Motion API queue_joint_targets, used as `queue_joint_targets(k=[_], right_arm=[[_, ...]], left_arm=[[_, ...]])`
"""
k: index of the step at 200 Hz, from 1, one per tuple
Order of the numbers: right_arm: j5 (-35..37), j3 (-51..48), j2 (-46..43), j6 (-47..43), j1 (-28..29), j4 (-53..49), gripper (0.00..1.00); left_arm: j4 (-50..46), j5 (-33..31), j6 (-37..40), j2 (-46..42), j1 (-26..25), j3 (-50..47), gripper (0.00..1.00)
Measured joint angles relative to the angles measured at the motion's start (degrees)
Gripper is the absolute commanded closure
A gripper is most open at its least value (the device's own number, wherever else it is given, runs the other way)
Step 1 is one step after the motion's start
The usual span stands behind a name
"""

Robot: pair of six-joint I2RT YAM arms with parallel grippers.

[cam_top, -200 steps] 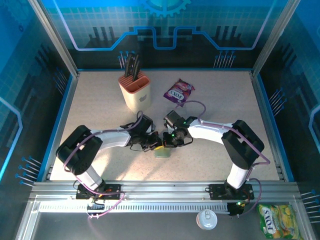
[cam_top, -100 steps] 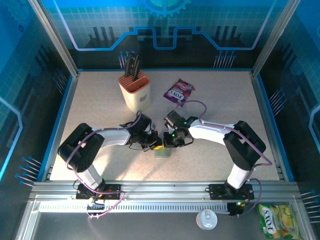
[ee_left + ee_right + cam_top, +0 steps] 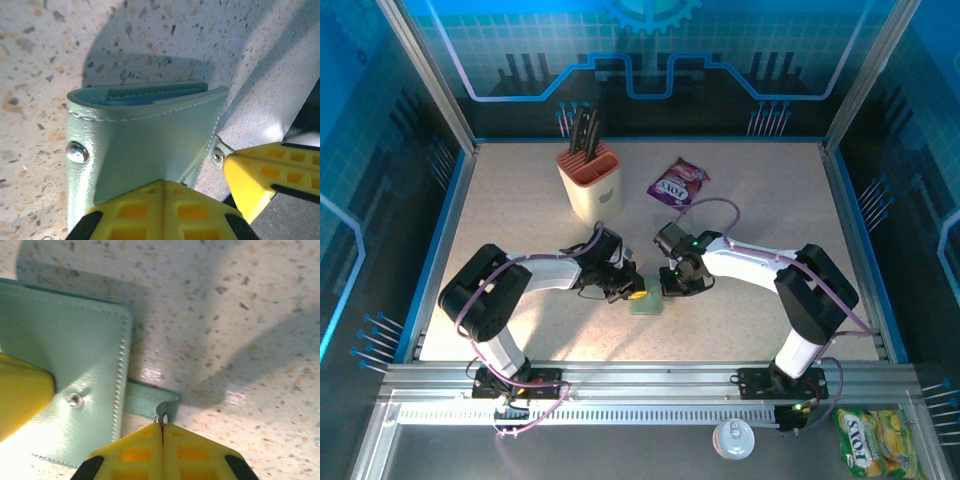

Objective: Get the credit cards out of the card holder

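Note:
The card holder (image 3: 645,304) lies folded shut on the speckled table between both grippers. In the left wrist view it is pale grey-green (image 3: 145,145), with a metal stud (image 3: 77,151) and layered teal edges at its mouth (image 3: 155,92). The credit cards are hidden inside. My left gripper (image 3: 162,186) is shut, its yellow tips pressing on the holder's cover with nothing between them. My right gripper (image 3: 161,425) is shut on the curled end of the holder's closing strap (image 3: 147,399), just off the holder's right edge (image 3: 65,360).
A beige and orange knife block (image 3: 590,182) stands at the back left and a purple snack packet (image 3: 677,183) lies behind the grippers. Blue walls edge the table. A yellow packet (image 3: 873,445) and a white lid (image 3: 733,437) lie outside, near the front rail.
My right gripper has shifted to the right, still at the strap. The left gripper and the holder have barely moved.

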Motion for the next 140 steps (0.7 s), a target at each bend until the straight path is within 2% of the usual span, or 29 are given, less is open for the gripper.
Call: queue_joint_targets(k=[31,44,75,102,140], right_arm=[[1.2,-0.6,-1.6,-0.4,-1.4,-1.8,1.0],[1.0,-0.6,-1.9,-0.5,-1.8,-1.8,0.92],[-1.1,-1.3,-2.2,-0.9,-2.9,-0.8,0.82],[-2.6,-1.7,-2.2,-0.9,-3.8,0.2,0.81],[-6.2,-1.8,-1.9,-0.8,-4.7,3.8,0.8]], left_arm=[[0.0,0.2,0.0,0.0,0.0,0.0,1.0],[0.1,0.2,0.0,0.0,0.0,0.0,1.0],[0.0,0.2,0.3,0.0,0.0,0.1,0.87],[0.0,0.2,1.3,-0.5,0.0,0.1,0.79],[-1.0,0.2,1.3,-0.6,0.0,0.9,0.78]])
